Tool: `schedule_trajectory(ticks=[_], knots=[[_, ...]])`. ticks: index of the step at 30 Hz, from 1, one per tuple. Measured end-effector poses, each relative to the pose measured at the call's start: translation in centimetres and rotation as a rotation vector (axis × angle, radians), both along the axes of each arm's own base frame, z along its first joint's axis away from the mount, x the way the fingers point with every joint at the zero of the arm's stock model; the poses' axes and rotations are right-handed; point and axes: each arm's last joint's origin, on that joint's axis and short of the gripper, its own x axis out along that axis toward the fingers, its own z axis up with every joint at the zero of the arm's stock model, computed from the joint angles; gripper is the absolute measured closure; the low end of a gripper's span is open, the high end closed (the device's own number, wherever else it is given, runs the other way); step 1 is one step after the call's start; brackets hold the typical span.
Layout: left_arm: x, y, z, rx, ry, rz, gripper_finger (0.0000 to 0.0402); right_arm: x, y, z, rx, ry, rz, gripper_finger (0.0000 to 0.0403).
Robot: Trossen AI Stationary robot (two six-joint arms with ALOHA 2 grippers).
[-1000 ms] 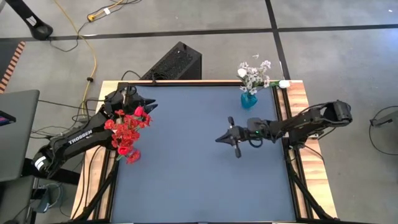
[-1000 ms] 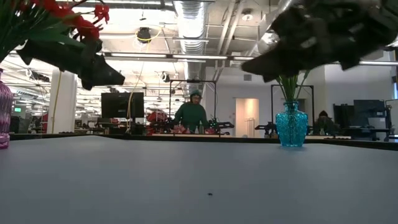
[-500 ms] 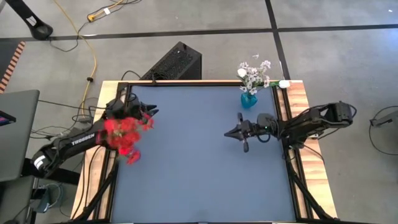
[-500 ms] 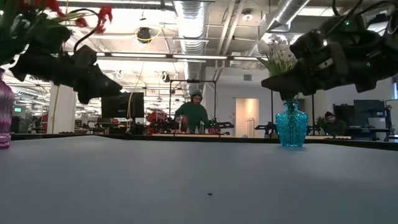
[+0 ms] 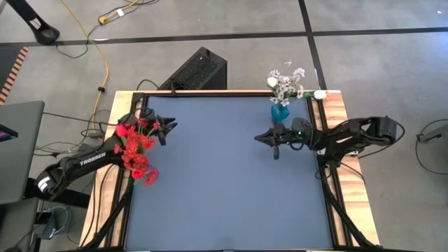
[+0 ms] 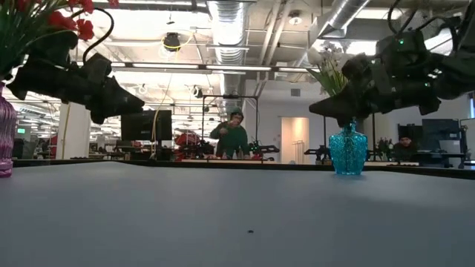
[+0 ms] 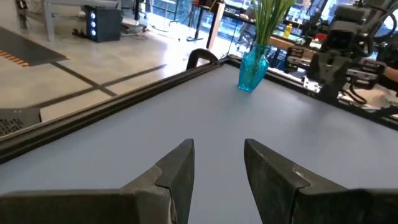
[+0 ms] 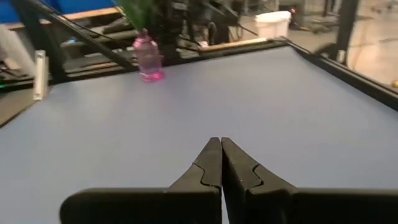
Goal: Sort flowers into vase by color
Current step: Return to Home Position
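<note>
Red flowers [image 5: 137, 150] stand with their stems in a pink vase [image 6: 4, 141] at the table's left edge; in the high view the blossoms hide the vase. White flowers [image 5: 285, 85] stand in a blue vase [image 5: 279, 112] near the far right corner. My left gripper [image 5: 170, 126] hovers just right of the red bunch, open and empty [image 7: 217, 168]. My right gripper [image 5: 260, 138] hovers just near-left of the blue vase, shut and empty [image 8: 221, 146]. Both are above the table in the low view.
The blue table mat [image 5: 224, 182] lies bare between the two vases, inside a wooden rim [image 5: 337, 126]. A black box [image 5: 197, 70] sits beyond the far edge. A white flower of the blue vase's bunch sticks out over the far right corner. A person [image 6: 231, 137] stands in the room behind.
My right gripper has drawn back from mid-table toward the right and far edges, ending beside the blue vase, still shut. My left gripper has dropped a little beside the red flowers. The red bunch shook and has settled slightly toward the left edge.
</note>
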Motion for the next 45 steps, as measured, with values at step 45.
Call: schedule_trajectory(ticks=[45], knots=[[-1.7,-1.2,-0.1,0.020,0.041,0.149,0.0274,-8.8,0.8,2.0,-0.087,-0.060,-0.241,0.0372]])
